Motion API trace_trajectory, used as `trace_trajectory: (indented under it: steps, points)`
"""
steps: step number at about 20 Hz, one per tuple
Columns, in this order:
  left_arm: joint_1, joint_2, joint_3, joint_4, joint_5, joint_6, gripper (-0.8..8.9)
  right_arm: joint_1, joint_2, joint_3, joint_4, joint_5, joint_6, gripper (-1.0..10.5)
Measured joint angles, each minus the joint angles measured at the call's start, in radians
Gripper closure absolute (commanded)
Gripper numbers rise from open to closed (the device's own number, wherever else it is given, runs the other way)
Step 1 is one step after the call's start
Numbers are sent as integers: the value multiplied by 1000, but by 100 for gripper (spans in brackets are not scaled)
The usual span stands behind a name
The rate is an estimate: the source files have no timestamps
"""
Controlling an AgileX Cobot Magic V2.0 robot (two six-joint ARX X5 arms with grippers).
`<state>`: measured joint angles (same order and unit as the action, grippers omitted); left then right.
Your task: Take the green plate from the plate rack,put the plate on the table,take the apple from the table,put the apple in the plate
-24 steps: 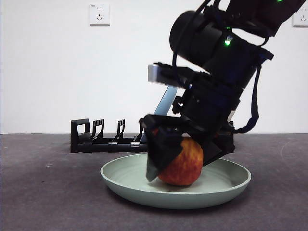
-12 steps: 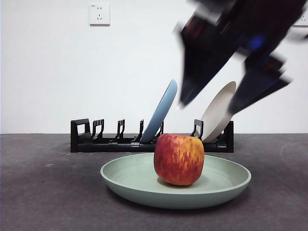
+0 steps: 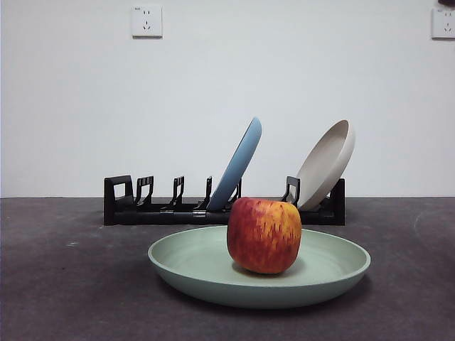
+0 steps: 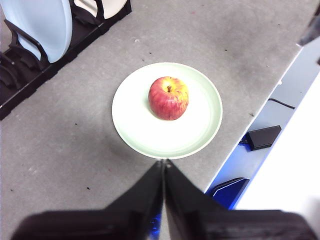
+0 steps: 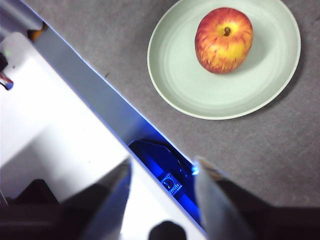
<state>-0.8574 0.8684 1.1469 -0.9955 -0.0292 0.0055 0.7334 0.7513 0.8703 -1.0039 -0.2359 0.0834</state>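
Front view: dark grey table (image 3: 64, 284), white wall with sockets behind, plate rack (image 3: 153, 206) at back holding blue plate (image 3: 238, 163) and beige plate (image 3: 327, 165), green plate (image 3: 192, 264) in front on table, apple (image 3: 264, 234) inside it, left gripper (image 4: 164, 165) clenched empty above table edge, right gripper (image 5: 162, 167) released beyond the edge.

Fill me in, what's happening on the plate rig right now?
Nothing is being handled. The apple sits upright in the green plate on the table. The left pincer is shut and empty, the right pincer open; both are clear of the plate. The blue plate and beige plate lean in the plate rack.
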Motion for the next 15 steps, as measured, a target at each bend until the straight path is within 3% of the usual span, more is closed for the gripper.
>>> trace_trajectory:
  steps: [12,15]
  points:
    - [-2,0,0,-11,2,0,817,0,-6,0,1,1,15,946]
    - [39,-12,0,59,-37,14,817,0,-6,0,1,1,15,946]
